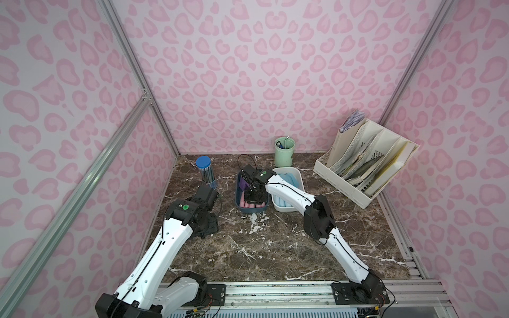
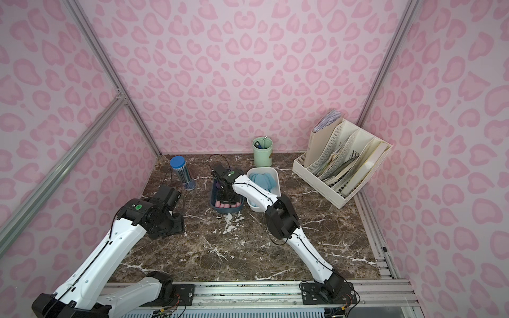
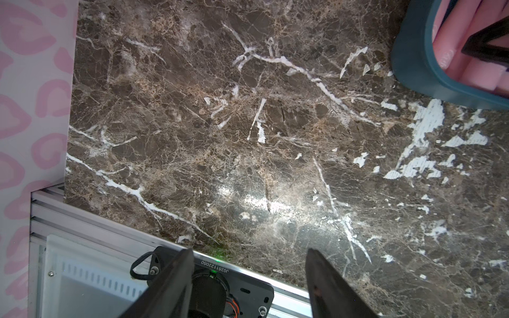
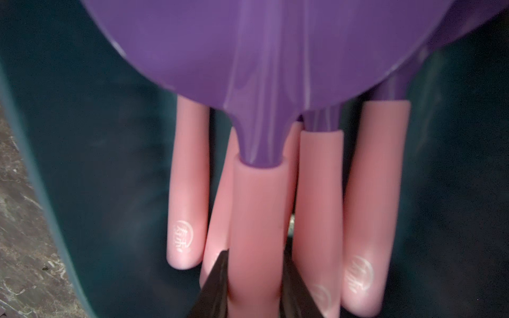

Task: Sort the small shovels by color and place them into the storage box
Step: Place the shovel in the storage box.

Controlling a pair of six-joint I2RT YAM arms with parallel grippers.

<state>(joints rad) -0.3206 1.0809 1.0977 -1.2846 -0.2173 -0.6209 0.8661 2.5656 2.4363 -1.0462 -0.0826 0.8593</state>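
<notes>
Top views: right pincer (image 1: 252, 192) low inside dark blue box (image 1: 252, 211); light blue shovels (image 1: 289, 179) lie in white box (image 1: 285, 209) alongside.
Left wrist: left pincer (image 3: 249, 252) open, empty, above bare desk (image 3: 248, 137).
Right wrist: right pincer grips pink handle (image 4: 259, 214) of purple shovel (image 4: 261, 55); its fingers (image 4: 217, 283) could snag neighbouring handles (image 4: 187, 192) on withdrawal.

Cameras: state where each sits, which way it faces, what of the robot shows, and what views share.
Top views: high at the front, looking down toward the back wall; left arm and right arm show.
Left wrist: above the table, looking down on it past the open left gripper.
Right wrist: above the dark box, looking along the purple shovel held by the right gripper.
Shared: all views show the dark box.
</notes>
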